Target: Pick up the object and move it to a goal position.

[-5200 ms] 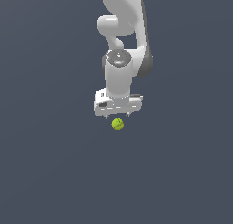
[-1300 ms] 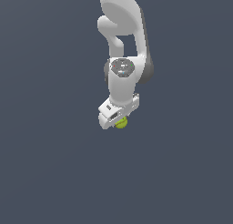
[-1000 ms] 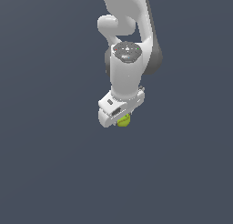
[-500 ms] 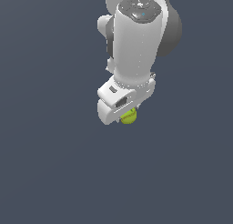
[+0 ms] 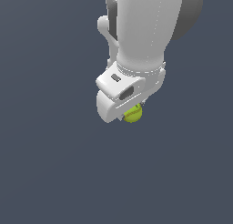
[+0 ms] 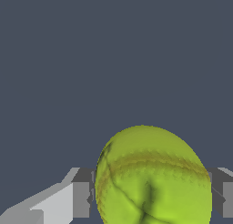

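Note:
The yellow-green ball [image 5: 133, 114] with darker seam lines peeks out under the white gripper [image 5: 129, 110] in the exterior view; only its upper left part is hidden by the hand. In the wrist view the ball [image 6: 152, 177] sits between the two grey fingers [image 6: 82, 191], which press on both its sides. The gripper is shut on the ball and holds it above the grey surface. The white arm fills the upper middle of the exterior view.
A plain dark grey-blue surface [image 5: 50, 164] lies all around. No other object or marker shows in either view.
The arm with the ball has risen toward the exterior camera and looks much larger. The ball stays held under the hand.

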Available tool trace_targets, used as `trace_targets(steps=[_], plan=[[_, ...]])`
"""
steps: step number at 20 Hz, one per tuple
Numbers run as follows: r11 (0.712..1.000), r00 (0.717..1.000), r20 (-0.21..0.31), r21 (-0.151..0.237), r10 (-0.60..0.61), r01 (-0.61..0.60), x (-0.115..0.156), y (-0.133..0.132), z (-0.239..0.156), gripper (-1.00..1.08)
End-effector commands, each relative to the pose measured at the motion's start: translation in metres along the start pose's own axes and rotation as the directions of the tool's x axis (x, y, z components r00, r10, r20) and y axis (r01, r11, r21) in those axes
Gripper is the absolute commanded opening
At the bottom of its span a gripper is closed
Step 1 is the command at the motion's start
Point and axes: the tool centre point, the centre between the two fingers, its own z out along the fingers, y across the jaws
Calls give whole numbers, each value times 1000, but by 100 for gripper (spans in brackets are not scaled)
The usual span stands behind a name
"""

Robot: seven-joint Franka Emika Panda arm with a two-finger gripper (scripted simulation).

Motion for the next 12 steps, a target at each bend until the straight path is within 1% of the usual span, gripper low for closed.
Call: trace_targets(steps=[1,12], plan=[[1000,1000,-1,-1,0,0,4,2,-9,-100],[1000,1000,-1,-1,0,0,10,5,-21,-100]])
